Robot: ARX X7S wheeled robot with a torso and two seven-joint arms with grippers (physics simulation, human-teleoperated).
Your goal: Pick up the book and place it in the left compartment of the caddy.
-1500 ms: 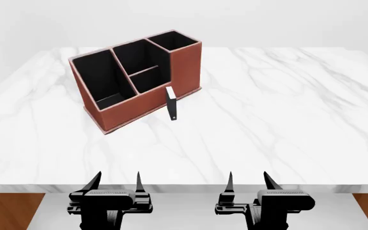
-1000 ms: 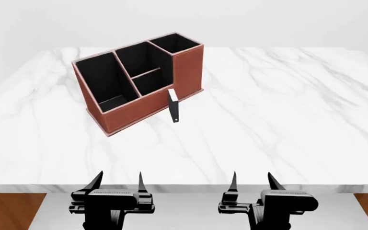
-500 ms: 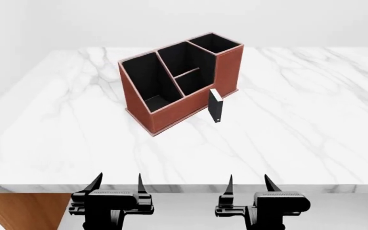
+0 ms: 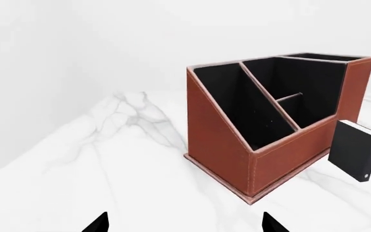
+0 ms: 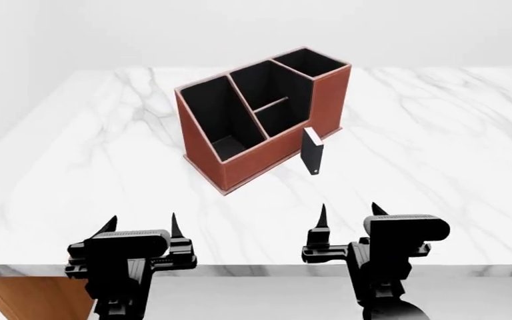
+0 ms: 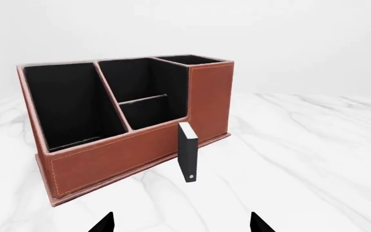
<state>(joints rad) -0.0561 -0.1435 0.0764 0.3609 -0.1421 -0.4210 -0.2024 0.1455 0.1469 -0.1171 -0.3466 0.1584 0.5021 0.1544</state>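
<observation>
The reddish-brown caddy (image 5: 265, 143) stands askew on the white marble table (image 5: 434, 153). Its long black left compartment (image 5: 216, 120) is the nearest section to my left arm. A small black book (image 5: 312, 152) stands upright on the marble against the caddy's front wall; it also shows as the book (image 6: 188, 152) and the book (image 4: 355, 151) in the wrist views. My left gripper (image 5: 139, 225) and right gripper (image 5: 349, 215) hover open over the table's near edge, well short of the book. Nothing sits between either pair of fingers.
Bare marble lies between the grippers and the caddy (image 6: 108, 159). The table's near edge (image 5: 256, 269) runs just under both grippers, with a wooden side panel (image 5: 16, 300) at lower left.
Both grippers have risen and moved forward over the table's edge, the left one further left. The caddy and book appear slightly further right and nearer as the view moved.
</observation>
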